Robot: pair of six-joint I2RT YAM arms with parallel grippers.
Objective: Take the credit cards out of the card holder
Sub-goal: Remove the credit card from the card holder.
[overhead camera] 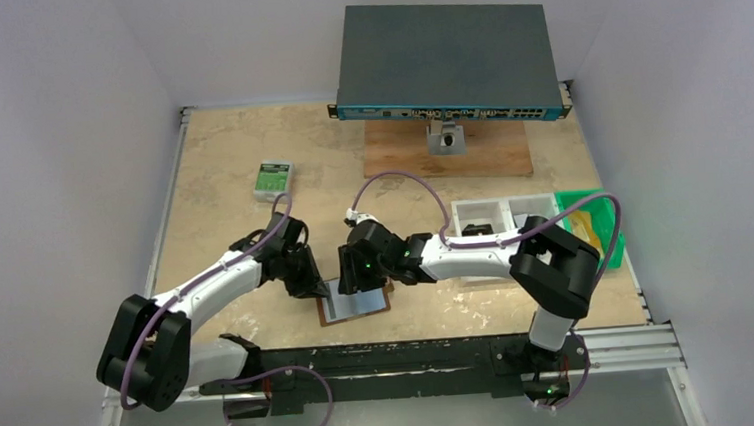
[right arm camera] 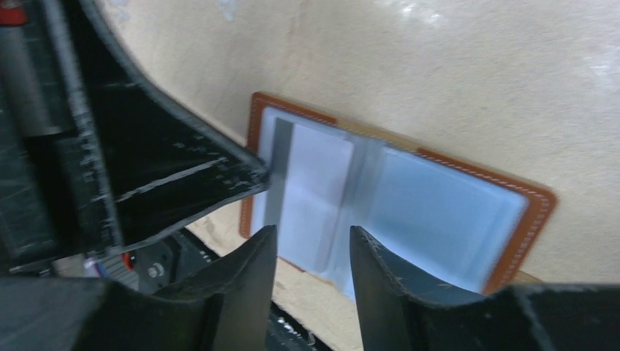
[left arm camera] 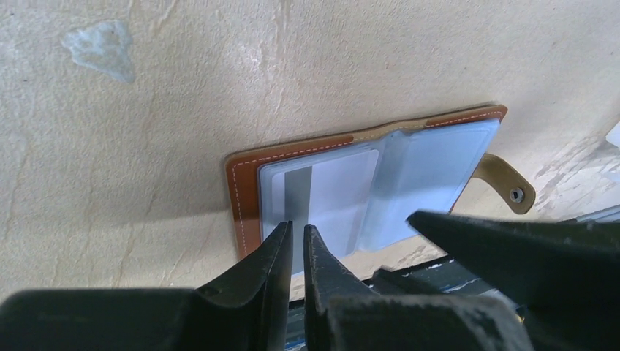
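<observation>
The brown leather card holder (overhead camera: 354,302) lies open and flat near the table's front edge, with its grey-blue pockets facing up. A white card with a grey stripe (left arm camera: 329,190) sits in one pocket; it also shows in the right wrist view (right arm camera: 307,183). The snap tab (left arm camera: 504,183) sticks out at the right side. My left gripper (left arm camera: 298,228) is shut, with its tips over the striped card's near edge and nothing between them. My right gripper (right arm camera: 313,232) is open, with its tips just above the holder's middle fold. Both grippers (overhead camera: 309,276) (overhead camera: 362,267) hover close together over the holder.
A green-and-white box (overhead camera: 272,179) lies at the back left. A network switch (overhead camera: 448,63) stands on a wooden board (overhead camera: 494,153) at the back. White bins (overhead camera: 483,213) and a green basket (overhead camera: 604,219) are on the right. The black front rail (overhead camera: 413,356) is on the near side of the holder.
</observation>
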